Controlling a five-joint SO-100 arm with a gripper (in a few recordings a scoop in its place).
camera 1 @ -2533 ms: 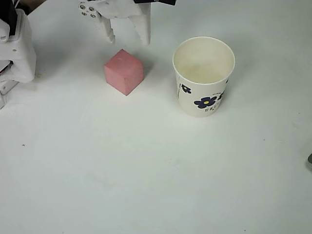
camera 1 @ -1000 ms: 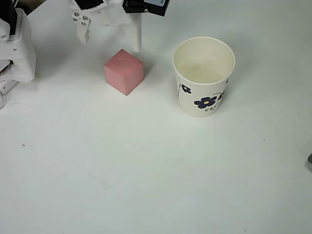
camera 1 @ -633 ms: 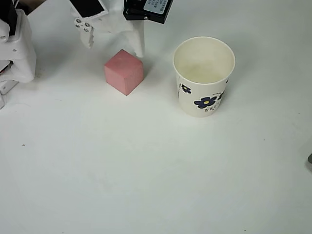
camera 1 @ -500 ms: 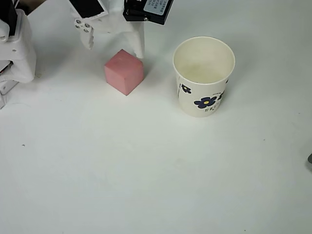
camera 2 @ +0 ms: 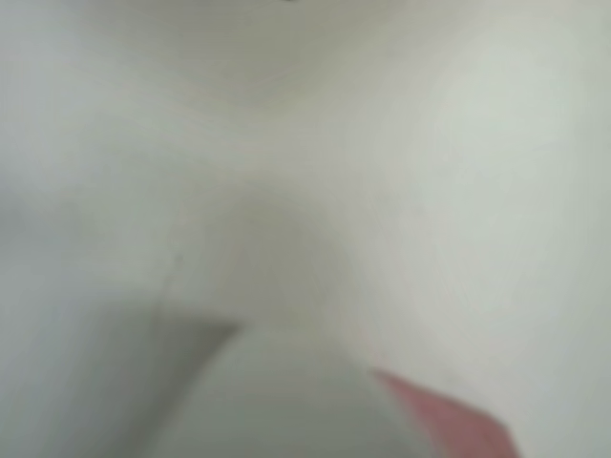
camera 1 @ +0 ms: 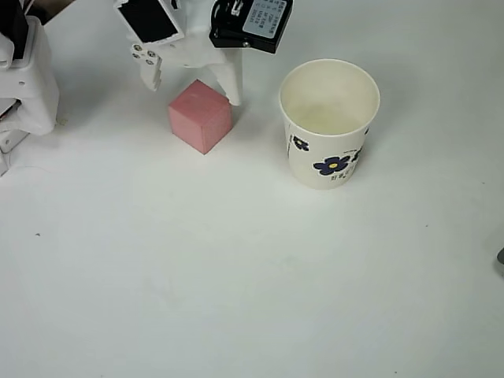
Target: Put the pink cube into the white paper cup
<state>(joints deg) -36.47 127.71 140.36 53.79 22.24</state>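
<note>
Resting matte pink cube (camera 1: 199, 116), plain faces

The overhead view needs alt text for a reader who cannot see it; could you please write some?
A white robot gripper with open jaws straddles the top of a pink cube on a white table, not yet gripping it. To the cube's right stands an upright, empty white paper cup printed with dark blue flowers.
</note>
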